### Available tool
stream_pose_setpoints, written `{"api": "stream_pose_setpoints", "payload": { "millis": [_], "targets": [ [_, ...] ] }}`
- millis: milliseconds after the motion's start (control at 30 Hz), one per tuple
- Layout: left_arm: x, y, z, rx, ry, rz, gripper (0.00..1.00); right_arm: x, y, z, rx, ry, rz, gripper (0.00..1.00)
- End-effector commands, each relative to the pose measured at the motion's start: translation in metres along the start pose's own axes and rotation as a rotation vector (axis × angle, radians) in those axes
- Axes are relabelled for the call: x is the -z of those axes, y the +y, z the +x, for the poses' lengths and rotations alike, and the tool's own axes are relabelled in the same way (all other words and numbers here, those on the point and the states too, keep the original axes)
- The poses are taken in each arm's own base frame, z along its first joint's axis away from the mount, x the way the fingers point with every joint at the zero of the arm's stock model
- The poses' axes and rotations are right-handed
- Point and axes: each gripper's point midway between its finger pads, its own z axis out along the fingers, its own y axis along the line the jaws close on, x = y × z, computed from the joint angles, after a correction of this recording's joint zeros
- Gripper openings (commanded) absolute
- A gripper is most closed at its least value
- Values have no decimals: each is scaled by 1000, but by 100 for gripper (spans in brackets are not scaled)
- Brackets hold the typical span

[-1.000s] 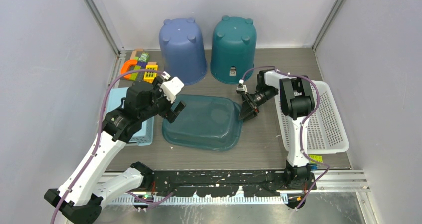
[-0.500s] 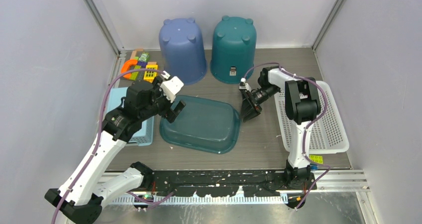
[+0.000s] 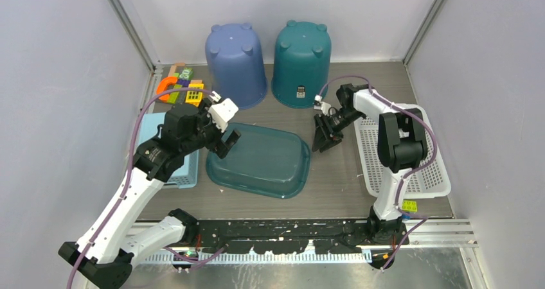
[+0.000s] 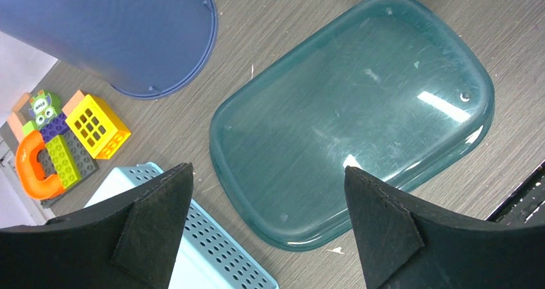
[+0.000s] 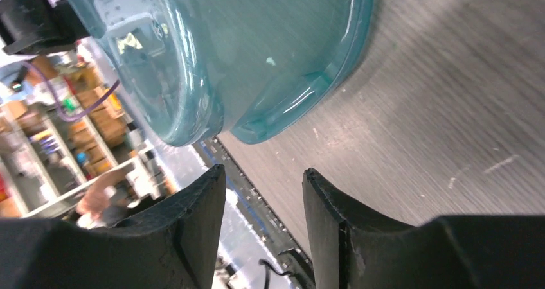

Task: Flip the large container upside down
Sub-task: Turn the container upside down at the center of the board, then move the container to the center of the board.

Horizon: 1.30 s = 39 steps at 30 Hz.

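The right gripper (image 3: 322, 140), fingers parted and empty, has backed off the teal tub (image 3: 260, 160), which now lies apparently bottom-up mid-table beneath the wide-open, empty left gripper (image 3: 223, 142), so the flip looks done.

The large container (image 3: 260, 160) lies base-up on the worktop (image 3: 334, 189), between the two sets of jaws. The left jaws hang spread wide over its far left edge. The right jaws point down just beside its right rim. Beyond both stand an inverted blue bucket (image 3: 236, 64) and teal bucket (image 3: 302, 63). A white basket (image 3: 441, 173) lies right of the right jaws.
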Motion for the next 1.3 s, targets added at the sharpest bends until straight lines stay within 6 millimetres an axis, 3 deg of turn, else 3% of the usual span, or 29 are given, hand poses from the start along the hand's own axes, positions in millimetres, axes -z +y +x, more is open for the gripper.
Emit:
{"api": "stream_pose_setpoints", "payload": {
  "millis": [0,200,367,767,1267],
  "targets": [
    [-2,-1,-9,-10,-40,19,89,8,0,-16,124,-99,150,52],
    [-1,-2,-9,-15,-38,22,89,4,-1,-22,232,-139,285,52],
    [-2,-2,-7,-21,-34,24,89,-3,-12,-23,215,-151,348,51],
    [-2,-1,-5,-23,-31,16,89,-29,-34,-20,112,-115,332,41],
    [-5,0,-2,-16,-27,13,89,-40,-40,-23,69,-99,309,35]
  ]
}}
